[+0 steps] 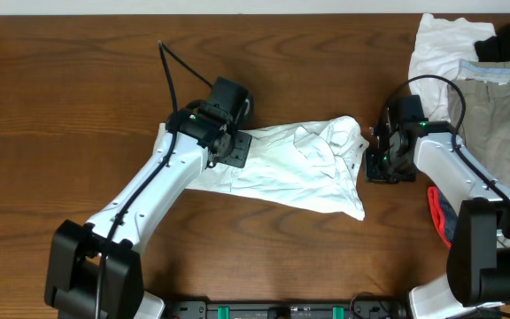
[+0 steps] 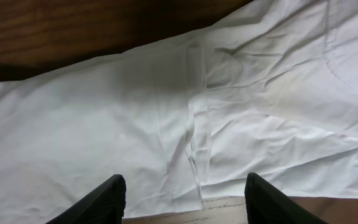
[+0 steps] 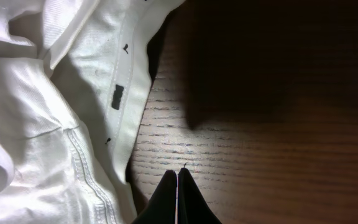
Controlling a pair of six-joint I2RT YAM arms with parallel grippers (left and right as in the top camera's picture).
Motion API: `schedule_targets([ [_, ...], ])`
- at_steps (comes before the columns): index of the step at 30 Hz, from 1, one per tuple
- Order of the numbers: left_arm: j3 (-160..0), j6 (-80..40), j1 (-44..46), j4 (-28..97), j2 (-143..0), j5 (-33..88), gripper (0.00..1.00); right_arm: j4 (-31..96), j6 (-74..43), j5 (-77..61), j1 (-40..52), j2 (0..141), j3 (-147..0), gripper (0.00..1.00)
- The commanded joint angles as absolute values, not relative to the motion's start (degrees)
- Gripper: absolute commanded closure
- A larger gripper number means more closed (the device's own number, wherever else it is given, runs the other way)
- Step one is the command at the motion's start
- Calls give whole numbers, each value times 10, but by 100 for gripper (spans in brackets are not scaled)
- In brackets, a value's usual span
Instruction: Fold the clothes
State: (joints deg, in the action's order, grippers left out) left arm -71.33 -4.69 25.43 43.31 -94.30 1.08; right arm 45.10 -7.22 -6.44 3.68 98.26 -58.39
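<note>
While the white garment [image 1: 290, 168] lies rumpled, left fingers [image 2: 98, 202] hover spread over it, right fingers [image 3: 166, 199] clenched empty beside it; smoothing seems underway, next needing an edge grip.

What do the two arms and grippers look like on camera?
Both arms have white links with black joints and bases: left arm, right arm. A black cable runs to the left wrist; a second cable loops over the right. Small green lights show at the wrists. The left gripper and right gripper have black tapered fingers.
</note>
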Motion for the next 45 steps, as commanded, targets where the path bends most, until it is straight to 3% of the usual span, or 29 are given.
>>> schedule_targets([
  [1,-722,-49,246,434,-947,7,38,450,-81,-63,41,972,-582,97],
  [9,-722,-86,203,434,-947,-95,40,408,-72,-128,42,972,-585,98],
  [18,-722,-158,137,429,-952,-67,40,332,-66,-281,56,972,-640,89],
  [32,-722,-158,137,439,-1017,-67,39,314,-70,-194,121,977,-640,82],
  [38,-722,-158,137,439,-1017,-67,40,311,-70,-195,121,1001,-640,71],
  [45,-722,-158,137,439,-1017,-67,39,311,-70,-207,121,1038,-640,71],
])
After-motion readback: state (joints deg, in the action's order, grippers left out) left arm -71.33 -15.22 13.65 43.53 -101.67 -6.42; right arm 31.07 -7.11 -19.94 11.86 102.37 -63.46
